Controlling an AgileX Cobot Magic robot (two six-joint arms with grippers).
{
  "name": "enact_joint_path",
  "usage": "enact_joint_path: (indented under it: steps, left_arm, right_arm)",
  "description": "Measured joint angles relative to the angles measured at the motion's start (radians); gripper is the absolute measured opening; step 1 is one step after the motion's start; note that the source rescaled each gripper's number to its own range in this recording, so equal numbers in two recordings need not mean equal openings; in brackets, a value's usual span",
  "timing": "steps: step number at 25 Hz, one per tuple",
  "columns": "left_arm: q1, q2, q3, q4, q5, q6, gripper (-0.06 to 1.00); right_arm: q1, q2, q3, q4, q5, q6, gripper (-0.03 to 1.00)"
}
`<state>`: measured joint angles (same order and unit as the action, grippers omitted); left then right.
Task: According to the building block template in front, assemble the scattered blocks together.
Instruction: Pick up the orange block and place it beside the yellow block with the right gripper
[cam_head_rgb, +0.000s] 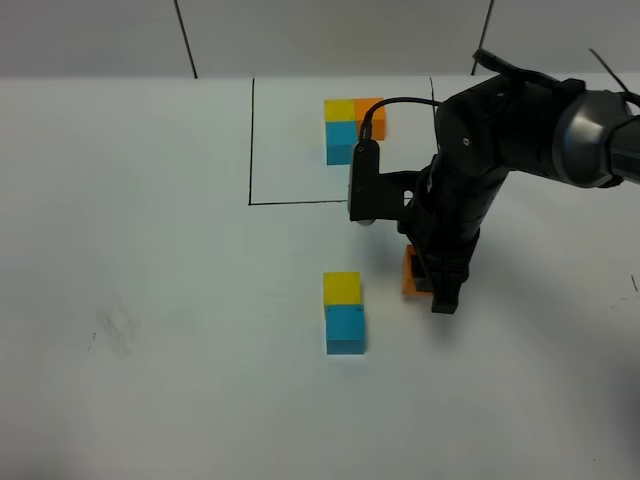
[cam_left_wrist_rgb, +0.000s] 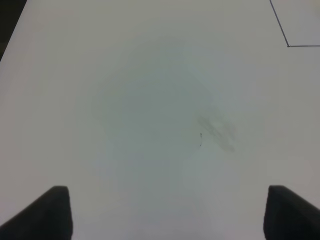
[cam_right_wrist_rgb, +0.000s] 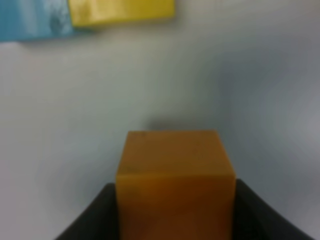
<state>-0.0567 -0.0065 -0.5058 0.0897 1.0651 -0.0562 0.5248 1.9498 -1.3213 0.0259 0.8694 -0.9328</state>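
your right claw (cam_right_wrist_rgb: 175, 210) carries the orange cube (cam_right_wrist_rgb: 175, 175) toward the yellow cube (cam_head_rgb: 342, 288), to match the template (cam_head_rgb: 354, 130); your left claw (cam_left_wrist_rgb: 167, 212) gapes empty.

High view overlooks table (cam_head_rgb: 150, 400); wrist views close (down-facing).

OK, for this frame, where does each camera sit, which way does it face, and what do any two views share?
Exterior high: mounted above, looking down on the white table, the framed template, the joined yellow cube and blue cube, and the right arm.
Left wrist: on the left arm, facing bare table; only the left gripper, open, shows.
Right wrist: on the right arm, looking along the right gripper, shut on the orange cube.
Shared: right wrist and exterior both show the orange, yellow and blue cubes.
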Motion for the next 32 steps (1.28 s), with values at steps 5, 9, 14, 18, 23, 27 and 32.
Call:
enact_joint_path:
  steps: [5,9,14,18,23,27,32]
  left_arm:
    - [0.000,0.000,0.000,0.000,0.001,0.000,0.65]
    - [0.000,0.000,0.000,0.000,0.001,0.000,0.65]
    - [0.000,0.000,0.000,0.000,0.001,0.000,0.65]
    - [0.000,0.000,0.000,0.000,0.001,0.000,0.65]
    - [0.000,0.000,0.001,0.000,0.001,0.000,0.65]
    - [0.000,0.000,0.001,0.000,0.001,0.000,0.65]
    - [0.000,0.000,0.001,0.000,0.001,0.000,0.65]
  right_arm:
    - [0.044,0.055,-0.071,0.003,0.028,-0.001,0.25]
    - [0.067,0.064,-0.086,0.008,0.028,-0.001,0.25]
    - [0.081,0.065,-0.086,0.021,0.030,-0.001,0.25]
    - [0.087,0.065,-0.086,0.025,0.030,-0.002,0.25]
    - [0.087,0.066,-0.086,0.025,0.030,-0.002,0.25]
    - [0.087,0.085,-0.088,0.030,0.029,-0.001,0.25]
    - [0.087,0.108,-0.088,0.036,0.020,-0.001,0.25]
